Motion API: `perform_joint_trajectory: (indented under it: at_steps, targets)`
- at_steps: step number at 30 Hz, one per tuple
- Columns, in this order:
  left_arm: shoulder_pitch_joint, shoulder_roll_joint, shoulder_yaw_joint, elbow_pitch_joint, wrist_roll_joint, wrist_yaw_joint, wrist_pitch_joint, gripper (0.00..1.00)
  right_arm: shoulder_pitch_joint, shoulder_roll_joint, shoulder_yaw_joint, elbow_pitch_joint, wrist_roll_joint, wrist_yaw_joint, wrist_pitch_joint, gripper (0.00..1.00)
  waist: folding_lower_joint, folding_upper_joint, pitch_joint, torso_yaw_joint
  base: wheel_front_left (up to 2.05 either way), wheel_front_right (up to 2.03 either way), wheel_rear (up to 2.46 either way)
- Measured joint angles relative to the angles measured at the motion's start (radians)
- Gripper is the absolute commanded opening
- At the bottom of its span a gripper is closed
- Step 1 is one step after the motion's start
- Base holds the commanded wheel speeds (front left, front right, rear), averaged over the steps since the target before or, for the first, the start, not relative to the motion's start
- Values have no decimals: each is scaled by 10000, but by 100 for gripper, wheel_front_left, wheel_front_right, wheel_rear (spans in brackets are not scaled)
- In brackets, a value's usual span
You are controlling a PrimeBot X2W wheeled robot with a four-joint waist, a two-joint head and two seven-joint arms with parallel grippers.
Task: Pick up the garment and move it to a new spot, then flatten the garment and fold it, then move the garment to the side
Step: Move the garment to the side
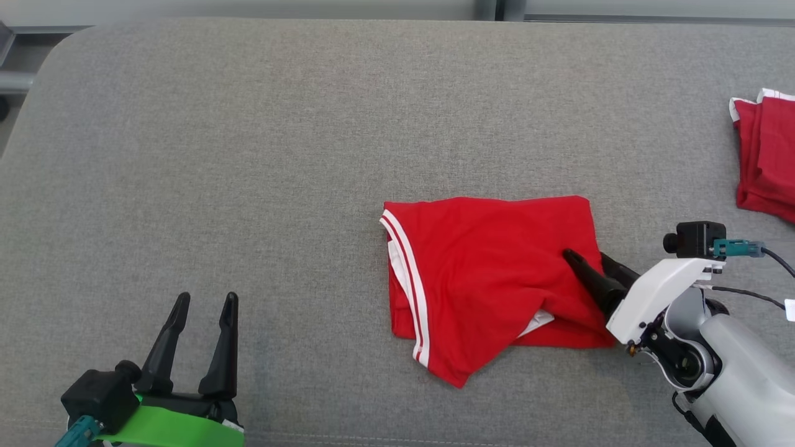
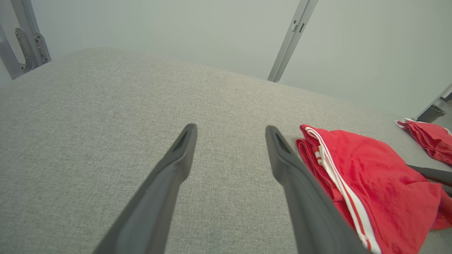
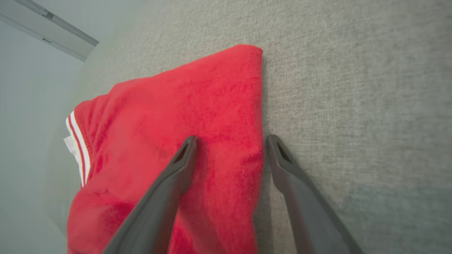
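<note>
surface: grey fabric pad [image 1: 248, 155], wide and flat, rounded far-left corner in the head view
red garment [image 1: 490, 279]: right of centre on the pad, folded into a rough rectangle, lying flat
garment trim: two white stripes down its left edge, a bit of white inner cloth showing at the left edge and under the near flap
garment shape: far edge straight, one corner flap sticks out toward the near edge, creases around the right gripper
left gripper [image 1: 207, 298]: lower left of the head view, over bare pad, well apart from the garment
left gripper state: fingers spread wide, nothing between them; left wrist view [image 2: 231, 127] shows bare grey cloth in the gap
left arm: green band [image 1: 180, 428] around the wrist
right gripper [image 1: 584, 254]: at the garment's right edge, arm coming in from the lower right
right gripper state: jaws apart, straddling that edge, not clamped on anything
right fingers: in the right wrist view [image 3: 232, 138] one finger [image 3: 176, 169] lies over the red cloth, the other [image 3: 293, 176] over grey pad just beside the edge
contact: finger looks pressed into the cloth, cannot tell for sure
garment in left wrist view [image 2: 370, 176]: just right of the right-hand finger, striped edge facing the camera
second red garment [image 1: 767, 155]: folded, white trim, at the far right edge of the pad, well apart from the first
background: pale wall, grey metal post [image 2: 291, 38] behind the pad
</note>
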Motion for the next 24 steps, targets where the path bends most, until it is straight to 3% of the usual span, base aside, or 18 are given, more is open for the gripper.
perform_joint_trajectory:
  at_steps: [3, 4, 5, 11, 24]
  targets:
    - [-3, 0, -4, 35, 0, -2, 0, 100, -13, 178, -52, 119, 451, 153, 146, 99, 0, 0, 24, 54, 0, 0, 0]
    - [-4, -2, -8, 52, 0, -33, 0, 100, -31, 253, -75, 144, 564, 161, 203, 35, 0, 0, 27, 68, 0, 0, 0]
    - [-10, -4, -17, 79, 0, -46, 0, 100, -85, 268, -44, 159, 564, 196, 255, 0, 0, 0, 27, 81, 0, 0, 0]
    - [-164, -165, -71, 261, 0, -75, 0, 100, -702, 33, 278, 23, 370, 403, 719, 0, 0, 0, -126, 116, 0, 0, 0]
    - [-182, -198, -10, 357, 0, -88, 0, 100, -2866, -1816, 353, -928, 403, 512, 2951, 0, 0, 0, -467, -375, 0, 0, 0]
